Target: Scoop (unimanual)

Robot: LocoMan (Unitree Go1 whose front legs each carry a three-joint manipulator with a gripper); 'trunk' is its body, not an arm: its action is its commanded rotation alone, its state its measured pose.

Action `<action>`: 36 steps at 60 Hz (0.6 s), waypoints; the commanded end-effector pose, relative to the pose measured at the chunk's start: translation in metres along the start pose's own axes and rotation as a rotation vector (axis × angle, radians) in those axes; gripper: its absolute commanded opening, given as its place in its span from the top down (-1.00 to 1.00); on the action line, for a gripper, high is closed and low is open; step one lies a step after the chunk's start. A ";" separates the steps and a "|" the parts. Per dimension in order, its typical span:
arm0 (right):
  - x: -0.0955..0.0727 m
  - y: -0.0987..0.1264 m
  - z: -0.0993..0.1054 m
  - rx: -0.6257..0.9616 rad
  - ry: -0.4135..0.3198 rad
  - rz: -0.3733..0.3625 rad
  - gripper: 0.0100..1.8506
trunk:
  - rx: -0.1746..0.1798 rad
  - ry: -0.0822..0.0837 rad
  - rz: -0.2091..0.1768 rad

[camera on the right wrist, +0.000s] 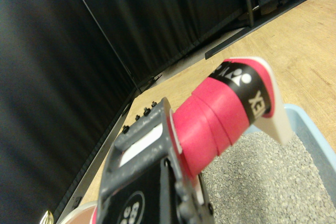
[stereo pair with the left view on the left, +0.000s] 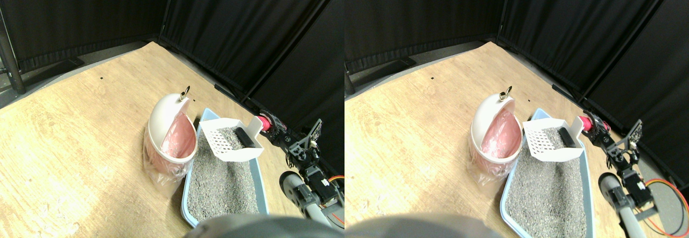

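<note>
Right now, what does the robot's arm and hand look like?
The right arm is a chain of dark grey and black blocky motor parts with a rounded grey joint low down. Orange and red cables loop beside it. The hand is dark grey plastic with an open frame, screws along its edge and a white label.

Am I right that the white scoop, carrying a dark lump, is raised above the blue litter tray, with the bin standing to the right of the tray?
Not quite: the bin stands to the left of the blue litter tray, as the stereo pair view shows. The white scoop with its dark lump is indeed raised above the tray.
</note>
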State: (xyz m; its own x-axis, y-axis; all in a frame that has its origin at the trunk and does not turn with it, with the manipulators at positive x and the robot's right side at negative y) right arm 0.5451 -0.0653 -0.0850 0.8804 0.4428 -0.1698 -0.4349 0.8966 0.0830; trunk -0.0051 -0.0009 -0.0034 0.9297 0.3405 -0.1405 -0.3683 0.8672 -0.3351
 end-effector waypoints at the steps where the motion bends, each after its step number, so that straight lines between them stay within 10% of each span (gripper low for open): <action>1: 0.004 0.005 0.008 -0.030 -0.051 0.034 0.95 | -0.009 0.011 0.026; 36: 0.020 0.018 0.013 -0.120 -0.051 0.095 0.95 | -0.028 0.009 0.047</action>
State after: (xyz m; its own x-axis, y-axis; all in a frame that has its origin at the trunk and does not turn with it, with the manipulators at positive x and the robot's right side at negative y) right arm 0.5583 -0.0461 -0.0817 0.8438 0.5087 -0.1707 -0.5199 0.8539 -0.0251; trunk -0.0037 -0.0011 -0.0031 0.9196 0.3614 -0.1537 -0.3927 0.8515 -0.3475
